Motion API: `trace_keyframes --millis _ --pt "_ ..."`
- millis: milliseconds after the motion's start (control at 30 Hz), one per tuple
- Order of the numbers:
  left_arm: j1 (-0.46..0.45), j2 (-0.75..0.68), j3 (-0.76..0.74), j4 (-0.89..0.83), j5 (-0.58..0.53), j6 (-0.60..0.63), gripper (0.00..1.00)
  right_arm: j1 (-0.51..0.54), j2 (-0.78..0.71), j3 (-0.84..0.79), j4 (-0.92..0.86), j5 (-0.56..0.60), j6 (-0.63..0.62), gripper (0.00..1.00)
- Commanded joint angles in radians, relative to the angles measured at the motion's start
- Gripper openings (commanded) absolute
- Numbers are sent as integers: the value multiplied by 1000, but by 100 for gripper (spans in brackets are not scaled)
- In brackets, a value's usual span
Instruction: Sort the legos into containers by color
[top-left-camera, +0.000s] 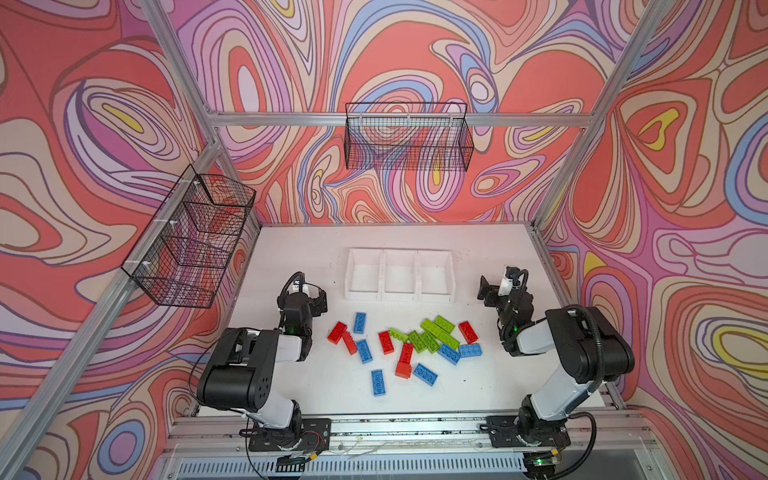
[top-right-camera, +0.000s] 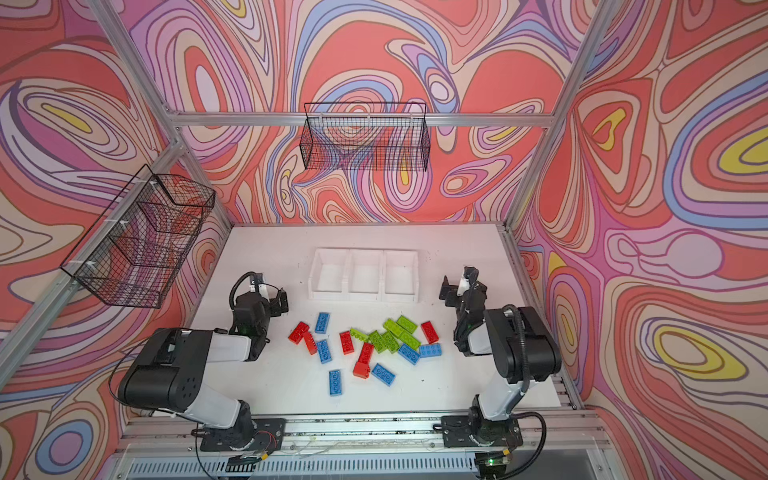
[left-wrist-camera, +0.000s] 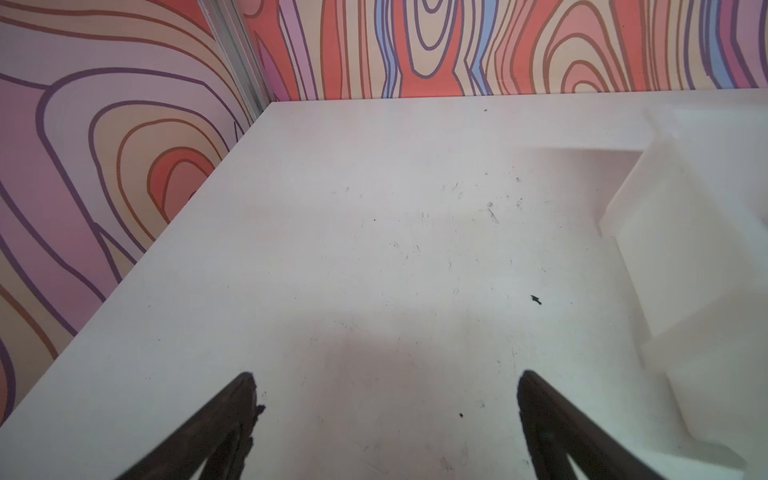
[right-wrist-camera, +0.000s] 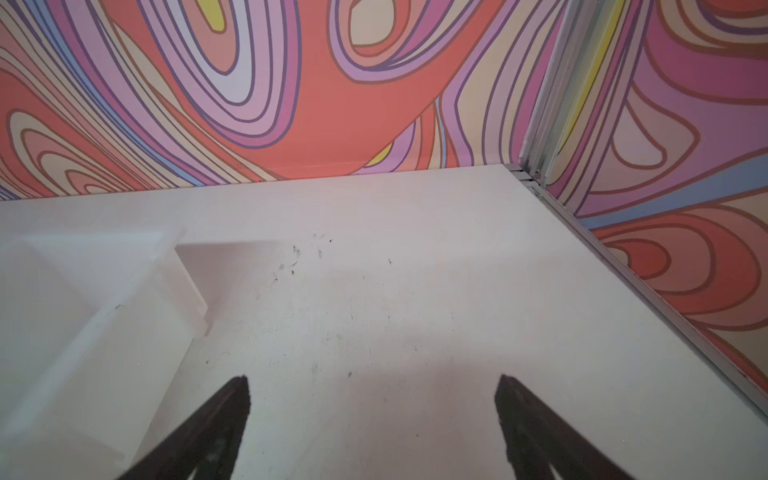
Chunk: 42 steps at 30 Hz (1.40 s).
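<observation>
Wide open, nothing held: left tool (left-wrist-camera: 386, 376) & right tool (right-wrist-camera: 374, 378). Loose on white surface (top-left-camera: 291, 249): red, blue & lime green studded plastic bricks (top-left-camera: 428, 338), nr 3 joined white plastic bins (top-left-camera: 400, 250).

A white desk (top-left-camera: 328, 399), scuffed and speckled, is sitting inside an aluminium frame (top-left-camera: 291, 119). Swirl-printed walls (top-left-camera: 415, 50) in red, lilac and blue are rising from its far and side edges. One black wire basket (top-left-camera: 409, 141) is hanging above the far edge; a second basket (top-left-camera: 187, 245), divided into compartments, is hanging above the left edge. A metal rail (top-left-camera: 399, 428) is lining the near edge.
</observation>
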Motion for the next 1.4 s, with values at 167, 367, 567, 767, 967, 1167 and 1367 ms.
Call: trace_keyframes --millis 167,367,567,767,967,1167,1367 --pt "6 2 6 26 6 11 100 -1 3 11 1 -5 -16 98" --pt "6 2 6 25 7 10 100 -2 3 11 1 -6 -17 98" --pt "6 3 8 22 9 10 100 -2 3 11 2 -8 -17 98" --pt "6 4 9 22 9 12 100 -1 3 13 0 -7 -16 98" --pt "6 3 10 20 9 10 100 -1 5 14 -1 -10 -16 98" --pt "6 3 10 19 9 12 99 -3 5 15 -7 -16 -9 96" --pt "5 -80 54 -119 -17 5 88 -2 -8 12 -7 5 -9 82"
